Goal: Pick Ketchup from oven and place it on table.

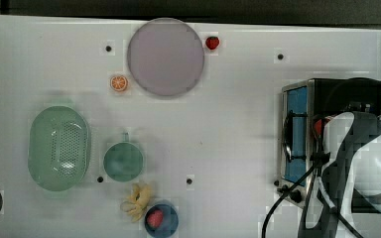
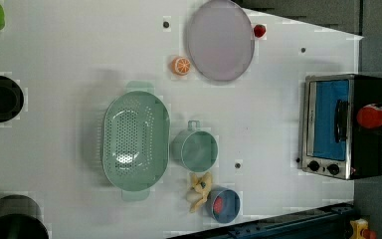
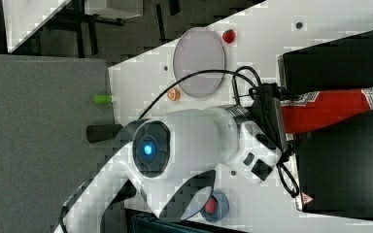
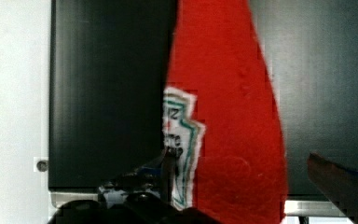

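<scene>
While atop oven (image 2: 365,94), ketchup (image 3: 330,109) lengthwise, horizontal.

Red ketchup (image 3: 330,109) over a black-topped oven (image 2: 345,124)
Label white with black print — oven door blue-tinted, worktop (image 1: 228,124) white.

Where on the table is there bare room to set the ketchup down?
The broad bare stretch of table between the oven and the green cup is freest, as is the strip right of the purple plate in the top view. It is crowded around the colander, cup and blue bowl.
</scene>
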`<state>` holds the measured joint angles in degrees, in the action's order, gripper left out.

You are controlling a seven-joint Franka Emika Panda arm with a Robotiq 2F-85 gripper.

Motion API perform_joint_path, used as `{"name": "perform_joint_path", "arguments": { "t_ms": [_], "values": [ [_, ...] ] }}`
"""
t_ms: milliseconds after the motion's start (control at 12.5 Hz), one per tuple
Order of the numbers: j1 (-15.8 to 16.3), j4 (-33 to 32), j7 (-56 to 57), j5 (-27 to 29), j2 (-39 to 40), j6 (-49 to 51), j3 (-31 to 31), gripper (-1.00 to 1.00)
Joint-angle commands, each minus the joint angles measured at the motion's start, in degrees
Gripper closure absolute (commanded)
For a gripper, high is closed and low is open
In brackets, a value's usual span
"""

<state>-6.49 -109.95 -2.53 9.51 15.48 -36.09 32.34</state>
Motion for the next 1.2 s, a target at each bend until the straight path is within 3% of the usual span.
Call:
{"name": "perform_joint_path", "arguments": {
  "t_ms": [80, 240, 480, 720, 880, 1200],
  "values": [
    [-1.3, -3.1, 0.0, 0.6, -0.3, -0.4, 0.3, -0.69],
    [-1.4, -3.1, 0.0, 0.6, -0.6, -0.5, 0.4, -0.29],
    [-1.2, -1.9, 0.0, 0.2, -1.9, -0.1, 0.4, -0.29],
    [0.7, 3.6, 0.0, -2.9, -5.6, 3.1, -0.7, -0.29],
    [2.4, 9.2, 0.0, -7.8, -8.1, 9.4, -2.1, -0.29],
    [5.3, 18.3, 0.0, -8.7, -11.0, 23.9, -8.1, -0.29]
  ]
}}
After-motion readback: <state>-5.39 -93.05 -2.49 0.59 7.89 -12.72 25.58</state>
